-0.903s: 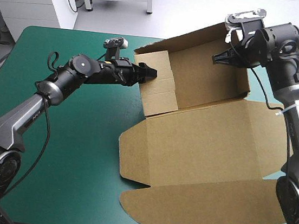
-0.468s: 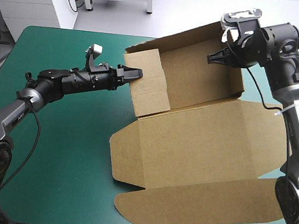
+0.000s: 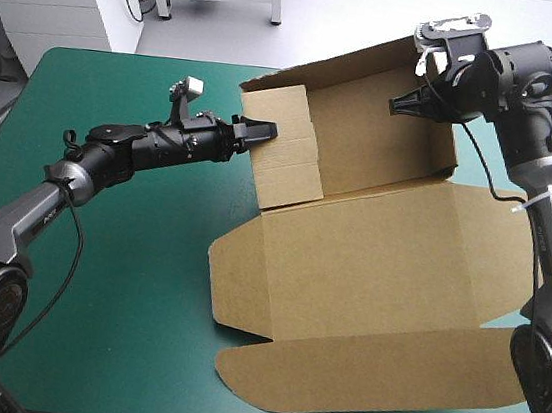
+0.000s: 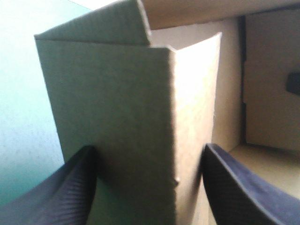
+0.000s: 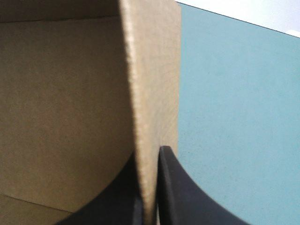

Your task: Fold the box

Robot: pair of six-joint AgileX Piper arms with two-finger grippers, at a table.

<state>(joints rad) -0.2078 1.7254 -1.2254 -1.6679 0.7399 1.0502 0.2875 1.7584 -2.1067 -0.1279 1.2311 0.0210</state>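
The brown box (image 3: 370, 258) lies mostly flat on the table, with its back wall and left side flap raised. My left gripper (image 3: 263, 129) is at the left flap's outer face. In the left wrist view it (image 4: 149, 152) stands open, and the flap's folded corner (image 4: 140, 108) fills the gap between the fingers. My right gripper (image 3: 401, 103) is at the back wall's upper right part. In the right wrist view it (image 5: 152, 157) is shut on the box, the board's edge (image 5: 152, 79) running up from between the fingers.
The box's long front flap (image 3: 366, 374) reaches close to the table's front edge. The teal-green cover (image 3: 116, 278) shows to the left of the box, under my left arm. The right arm stands over the table's right edge.
The left gripper drew back to the left and turned, then came right again to the flap. The box slid left, then a little back to the right. The right gripper kept its hold.
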